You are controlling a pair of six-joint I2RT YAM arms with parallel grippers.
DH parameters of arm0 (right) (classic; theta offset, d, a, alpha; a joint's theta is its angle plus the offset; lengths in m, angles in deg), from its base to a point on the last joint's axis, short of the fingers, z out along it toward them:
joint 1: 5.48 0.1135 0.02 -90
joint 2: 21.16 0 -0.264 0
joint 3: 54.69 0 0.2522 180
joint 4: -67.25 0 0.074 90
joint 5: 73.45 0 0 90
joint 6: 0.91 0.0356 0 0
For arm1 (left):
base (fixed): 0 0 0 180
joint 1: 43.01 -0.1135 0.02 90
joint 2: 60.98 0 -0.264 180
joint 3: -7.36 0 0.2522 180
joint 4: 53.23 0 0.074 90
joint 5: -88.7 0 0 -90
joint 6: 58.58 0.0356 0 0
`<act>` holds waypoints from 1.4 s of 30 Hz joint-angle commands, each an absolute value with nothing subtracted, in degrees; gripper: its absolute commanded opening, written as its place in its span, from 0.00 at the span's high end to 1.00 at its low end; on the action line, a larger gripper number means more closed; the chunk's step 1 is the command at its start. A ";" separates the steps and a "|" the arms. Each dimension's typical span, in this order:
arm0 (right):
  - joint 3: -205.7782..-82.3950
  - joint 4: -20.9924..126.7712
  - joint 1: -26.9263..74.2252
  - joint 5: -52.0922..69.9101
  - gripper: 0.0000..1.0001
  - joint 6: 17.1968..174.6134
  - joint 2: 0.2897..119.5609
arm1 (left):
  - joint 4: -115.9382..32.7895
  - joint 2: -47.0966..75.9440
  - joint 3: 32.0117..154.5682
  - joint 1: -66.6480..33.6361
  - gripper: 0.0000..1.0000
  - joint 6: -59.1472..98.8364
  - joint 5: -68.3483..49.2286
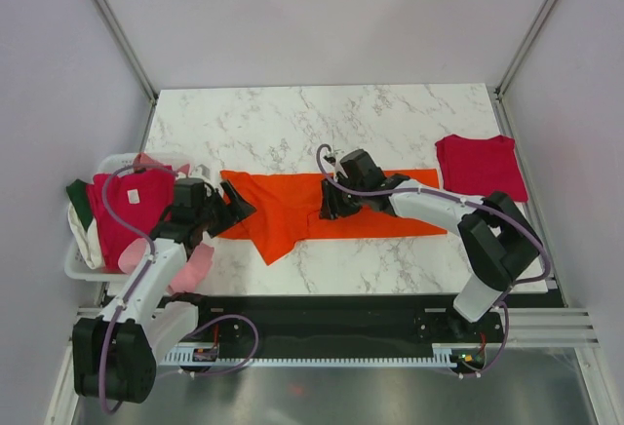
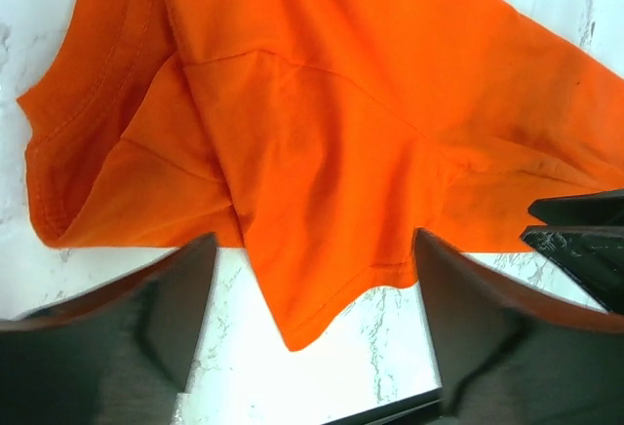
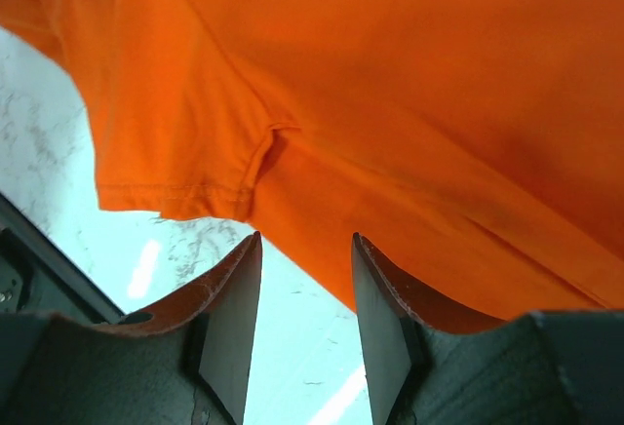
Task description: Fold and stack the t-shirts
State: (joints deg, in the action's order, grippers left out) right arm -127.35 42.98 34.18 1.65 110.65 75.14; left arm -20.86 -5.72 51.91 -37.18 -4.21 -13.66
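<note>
**A:** Where's the orange t-shirt?

**B:** Centre of the desk, a long band running left to right. One pointed flap dips toward the bottom of the frame.

**A:** And the hands?

**B:** The left hand sits at the band's left end, fingers spread wide with nothing between them. The right hand is at the band's middle, fingers apart too. Bare marble shows in the gap, and the stitched hem is just past the tips.

**A:** Room to move?

**B:** The upper half of the desk is bare. The crimson t-shirt lies folded at the right edge, apart from the band. The basket crowds the left.
</note>
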 commanded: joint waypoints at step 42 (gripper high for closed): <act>-188.15 20.70 24.84 -5.16 0.12 97.70 112.26 | -8.98 -12.30 68.66 -38.17 0.00 2.06 -22.48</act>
